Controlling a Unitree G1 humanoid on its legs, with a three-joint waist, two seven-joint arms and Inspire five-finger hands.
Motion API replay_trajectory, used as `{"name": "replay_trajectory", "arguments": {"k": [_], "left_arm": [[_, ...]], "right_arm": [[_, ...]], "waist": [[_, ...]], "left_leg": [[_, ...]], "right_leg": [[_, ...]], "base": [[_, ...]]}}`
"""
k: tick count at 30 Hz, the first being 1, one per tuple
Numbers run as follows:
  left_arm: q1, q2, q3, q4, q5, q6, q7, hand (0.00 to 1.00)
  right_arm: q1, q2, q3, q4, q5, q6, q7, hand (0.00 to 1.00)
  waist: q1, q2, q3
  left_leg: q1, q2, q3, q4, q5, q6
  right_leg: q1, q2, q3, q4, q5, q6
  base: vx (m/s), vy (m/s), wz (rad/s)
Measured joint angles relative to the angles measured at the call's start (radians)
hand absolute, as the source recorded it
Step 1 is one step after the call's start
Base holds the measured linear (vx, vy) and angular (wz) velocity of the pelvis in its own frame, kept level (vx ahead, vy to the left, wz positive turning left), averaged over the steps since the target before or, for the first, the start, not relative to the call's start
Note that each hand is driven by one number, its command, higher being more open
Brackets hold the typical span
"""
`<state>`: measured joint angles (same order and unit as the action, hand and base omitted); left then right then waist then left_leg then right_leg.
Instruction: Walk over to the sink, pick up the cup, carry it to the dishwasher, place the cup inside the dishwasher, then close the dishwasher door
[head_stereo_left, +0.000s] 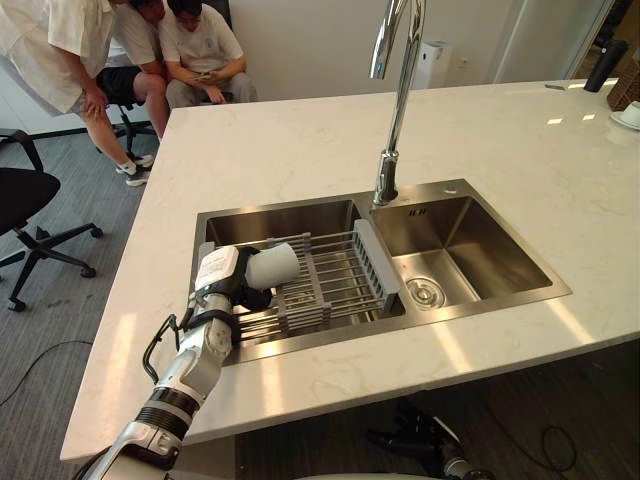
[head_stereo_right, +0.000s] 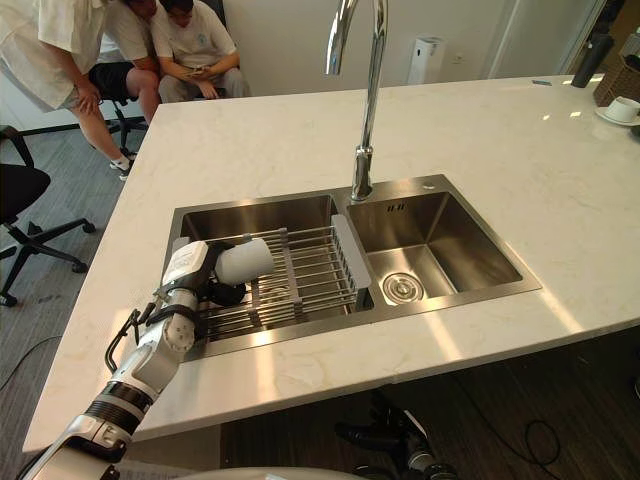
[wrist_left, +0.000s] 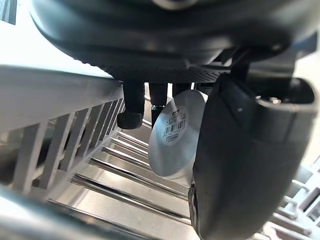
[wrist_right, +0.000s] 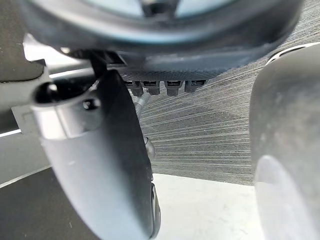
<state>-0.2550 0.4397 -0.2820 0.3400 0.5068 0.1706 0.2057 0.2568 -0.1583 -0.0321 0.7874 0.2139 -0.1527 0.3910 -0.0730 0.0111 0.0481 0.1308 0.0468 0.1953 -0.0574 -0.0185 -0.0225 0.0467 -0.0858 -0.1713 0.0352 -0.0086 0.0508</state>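
A white cup (head_stereo_left: 272, 266) lies on its side over the grey wire rack (head_stereo_left: 335, 285) in the left basin of the steel sink (head_stereo_left: 470, 190). My left hand (head_stereo_left: 222, 284) reaches in from the counter's near edge and is curled round the cup, its white-covered back on top. In the left wrist view the cup's round base (wrist_left: 176, 134) with a barcode sticker sits between the fingers (wrist_left: 131, 109) and the thumb (wrist_left: 240, 155). My right hand (wrist_right: 100, 165) hangs low over grey carpet with relaxed fingers, and shows below the counter edge (head_stereo_left: 428, 440).
A tall chrome faucet (head_stereo_left: 396, 100) rises behind the basins. The pale marble counter (head_stereo_left: 300, 140) surrounds the sink. Three people (head_stereo_left: 150, 50) gather beyond its far left corner. A black office chair (head_stereo_left: 25, 205) stands at the left. A cup and saucer (head_stereo_left: 629, 115) sit far right.
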Motion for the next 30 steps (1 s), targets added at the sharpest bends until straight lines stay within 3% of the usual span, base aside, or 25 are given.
{"name": "replay_trajectory", "arguments": {"k": [9, 22, 26, 30], "left_arm": [[0.065, 0.008, 0.042, -0.117, -0.303, -0.085, 0.021, 0.00], [0.245, -0.096, 0.045, -0.278, -0.767, -0.261, -0.105, 0.00], [0.282, -0.133, 0.083, -0.311, -0.839, -0.329, -0.139, 0.00], [0.317, -0.166, 0.127, -0.370, -0.906, -0.360, -0.165, 0.00]], "right_arm": [[0.007, 0.012, -0.001, -0.010, 0.000, -0.001, -0.020, 1.00], [0.030, 0.050, -0.009, -0.019, 0.000, -0.030, -0.050, 1.00], [0.032, 0.063, -0.012, -0.019, 0.000, -0.038, -0.057, 1.00], [0.041, 0.082, -0.037, -0.019, 0.000, -0.045, -0.063, 1.00]], "waist": [[0.008, -0.011, 0.009], [0.038, -0.016, 0.009], [0.045, -0.021, 0.009], [0.058, -0.024, 0.007]], "left_leg": [[0.000, -0.002, -0.005, -0.001, 0.000, 0.000], [-0.008, -0.002, -0.013, 0.003, 0.000, 0.001], [-0.008, -0.001, -0.014, 0.008, 0.000, 0.000], [-0.013, 0.000, -0.015, 0.014, -0.002, 0.000]], "right_leg": [[-0.001, -0.003, -0.003, 0.006, -0.004, 0.002], [-0.015, -0.006, -0.009, 0.033, -0.018, 0.003], [-0.016, -0.007, -0.010, 0.039, -0.020, 0.003], [-0.021, -0.008, -0.009, 0.047, -0.024, 0.003]], "base": [[0.00, -0.002, 0.01], [0.00, 0.000, 0.00], [-0.03, -0.011, 0.01], [-0.03, -0.011, 0.01]]}}
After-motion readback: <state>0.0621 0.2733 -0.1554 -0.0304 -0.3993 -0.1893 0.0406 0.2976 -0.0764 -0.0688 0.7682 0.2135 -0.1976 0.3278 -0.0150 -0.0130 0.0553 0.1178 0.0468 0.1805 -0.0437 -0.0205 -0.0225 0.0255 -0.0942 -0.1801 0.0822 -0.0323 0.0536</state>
